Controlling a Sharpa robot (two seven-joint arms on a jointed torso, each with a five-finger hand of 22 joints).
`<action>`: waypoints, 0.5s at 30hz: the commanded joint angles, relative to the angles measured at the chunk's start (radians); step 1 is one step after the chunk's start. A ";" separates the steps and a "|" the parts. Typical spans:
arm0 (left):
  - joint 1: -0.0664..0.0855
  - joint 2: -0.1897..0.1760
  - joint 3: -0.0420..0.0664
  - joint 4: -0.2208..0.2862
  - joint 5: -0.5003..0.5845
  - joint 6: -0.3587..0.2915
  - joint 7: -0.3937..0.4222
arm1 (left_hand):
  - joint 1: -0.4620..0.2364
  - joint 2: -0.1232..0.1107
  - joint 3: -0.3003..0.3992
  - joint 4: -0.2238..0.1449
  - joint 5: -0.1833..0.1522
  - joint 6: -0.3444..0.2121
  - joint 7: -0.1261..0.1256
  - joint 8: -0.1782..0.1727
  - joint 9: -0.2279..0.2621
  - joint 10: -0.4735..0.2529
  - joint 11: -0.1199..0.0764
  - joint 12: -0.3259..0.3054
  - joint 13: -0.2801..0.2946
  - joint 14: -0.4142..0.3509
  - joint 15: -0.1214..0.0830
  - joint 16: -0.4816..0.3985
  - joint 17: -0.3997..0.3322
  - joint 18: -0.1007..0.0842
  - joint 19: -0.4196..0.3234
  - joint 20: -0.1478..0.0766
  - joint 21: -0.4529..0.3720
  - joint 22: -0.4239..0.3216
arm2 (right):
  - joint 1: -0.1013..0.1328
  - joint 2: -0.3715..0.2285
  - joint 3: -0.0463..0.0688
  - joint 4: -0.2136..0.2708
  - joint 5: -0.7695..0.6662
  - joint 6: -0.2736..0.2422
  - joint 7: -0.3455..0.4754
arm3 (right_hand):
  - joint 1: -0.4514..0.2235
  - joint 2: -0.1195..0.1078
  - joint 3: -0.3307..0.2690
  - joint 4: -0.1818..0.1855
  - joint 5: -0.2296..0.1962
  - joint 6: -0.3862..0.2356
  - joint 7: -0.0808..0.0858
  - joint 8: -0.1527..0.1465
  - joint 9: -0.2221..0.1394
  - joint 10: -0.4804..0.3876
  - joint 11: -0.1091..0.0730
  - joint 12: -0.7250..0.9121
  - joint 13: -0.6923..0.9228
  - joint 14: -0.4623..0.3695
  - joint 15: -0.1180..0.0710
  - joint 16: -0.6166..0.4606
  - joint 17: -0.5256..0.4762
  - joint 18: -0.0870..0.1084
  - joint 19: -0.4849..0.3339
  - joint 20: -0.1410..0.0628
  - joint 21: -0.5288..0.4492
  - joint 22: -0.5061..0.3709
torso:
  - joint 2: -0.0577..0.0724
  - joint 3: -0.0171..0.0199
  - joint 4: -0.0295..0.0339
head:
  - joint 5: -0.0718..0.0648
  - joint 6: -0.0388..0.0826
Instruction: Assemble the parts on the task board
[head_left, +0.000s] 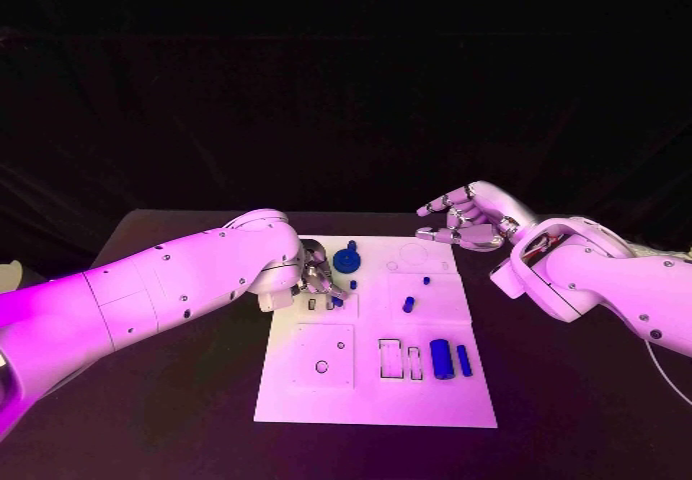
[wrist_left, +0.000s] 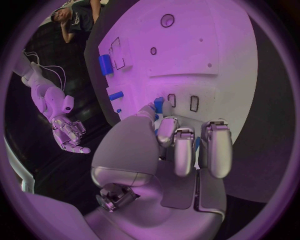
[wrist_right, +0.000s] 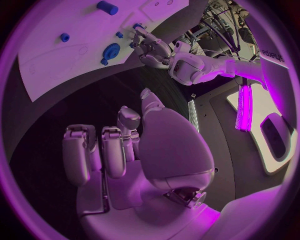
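Precision matters: left hand pinches a small blue part over the task board, at seven o'clock from the blue gear; align it upright before pressing. Right hand hovers empty, fingers apart, off the board's two o'clock corner.

The left arm comes in low from the left and bends inward, ending in the left hand with its palm turned down. Its fingers curl forward and downward together, with the thumb alongside; a small blue part shows at the fingertips, though a firm grip on it cannot be made out. The right arm reaches in from the right, its wrist bent inward. The right hand is raised, fingers loosely curved and apart, with nothing in them.
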 joint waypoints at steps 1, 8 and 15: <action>-0.003 0.000 -0.002 -0.001 0.010 0.013 -0.001 | -0.019 -0.077 0.236 -0.061 0.063 -0.001 0.006 0.004 0.022 0.003 0.005 -0.004 0.004 0.105 0.002 0.003 0.264 -0.011 0.054 -0.001 0.001 0.135 | 0.000 0.001 0.000 0.000 -0.009 0.017 -0.001 | 0.001 0.010 -0.004 -0.001 0.005 0.007 0.002 0.002 0.001 -0.002 -0.005 0.002 -0.001 0.088 -0.001 -0.004 0.189 0.008 0.025 0.002 -0.005 0.101 | -0.001 0.0006 -0.0001 | 0.000 -0.002; -0.003 -0.015 -0.002 0.010 0.046 -0.005 0.006 | -0.112 -0.153 0.436 -0.112 0.100 -0.001 0.004 0.025 0.061 0.013 0.002 -0.003 0.007 0.105 0.005 0.003 0.264 -0.010 0.053 0.002 -0.003 0.133 | 0.000 0.000 0.000 0.000 -0.009 0.019 -0.001 | 0.002 0.011 -0.004 -0.001 0.006 0.007 0.002 0.002 0.001 -0.002 -0.005 0.002 -0.001 0.088 -0.001 -0.004 0.189 0.008 0.025 0.002 -0.005 0.101 | -0.001 0.0011 0.0002 | 0.001 -0.001; -0.005 -0.044 -0.002 0.044 0.061 -0.041 0.013 | -0.136 -0.161 0.468 -0.134 0.105 0.002 0.004 0.029 0.070 0.017 0.001 -0.001 0.009 0.105 0.005 0.003 0.264 -0.010 0.053 0.002 -0.004 0.131 | 0.000 0.000 -0.001 -0.001 -0.009 0.018 -0.002 | 0.002 0.011 -0.004 -0.001 0.006 0.007 0.002 0.002 0.001 -0.002 -0.005 0.002 -0.001 0.088 -0.001 -0.004 0.189 0.008 0.025 0.002 -0.005 0.101 | -0.001 0.0030 0.0018 | 0.006 0.001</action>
